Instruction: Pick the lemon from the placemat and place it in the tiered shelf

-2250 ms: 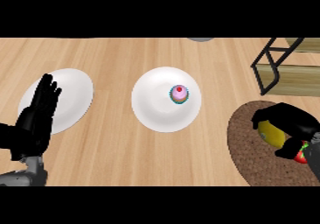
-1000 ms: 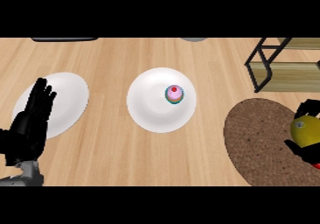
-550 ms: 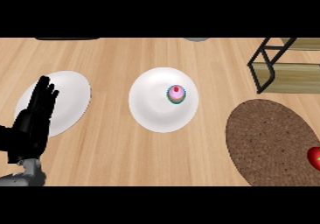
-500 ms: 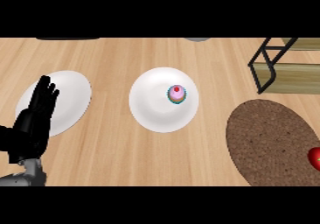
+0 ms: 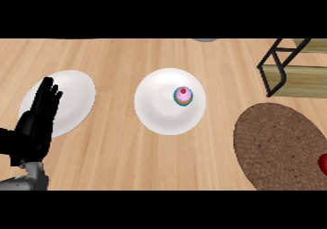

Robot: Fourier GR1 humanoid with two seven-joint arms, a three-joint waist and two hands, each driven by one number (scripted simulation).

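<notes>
The left hand (image 5: 37,118) is held upright at the view's left side, palm turned edge-on, with its grey forearm (image 5: 24,181) entering from the lower left corner; its fingers are kept straight and close together, pointing up the view, and nothing is held in them; the fingertips are seen over the left part of a white plate (image 5: 77,96), though whether that plate is touched cannot be told. The lemon is not seen anywhere in the view, so its place relative to the fingers cannot be told. The brown round placemat (image 5: 278,143) is laid at the lower right on the wooden counter (image 5: 127,156), well apart from the left hand; on its right part, cut by the view's edge, a red fruit (image 5: 326,165) with a small green mark is seen. The tiered shelf (image 5: 301,78), built of a black frame and pale wooden boards, is set at the upper right, just beyond the placemat. Between the left hand and the placemat a second white plate (image 5: 159,112) is placed, and a small cupcake (image 5: 183,96) with pink icing and a red top is carried on its right half; a grey object (image 5: 206,40) is only partly shown at the top edge.
</notes>
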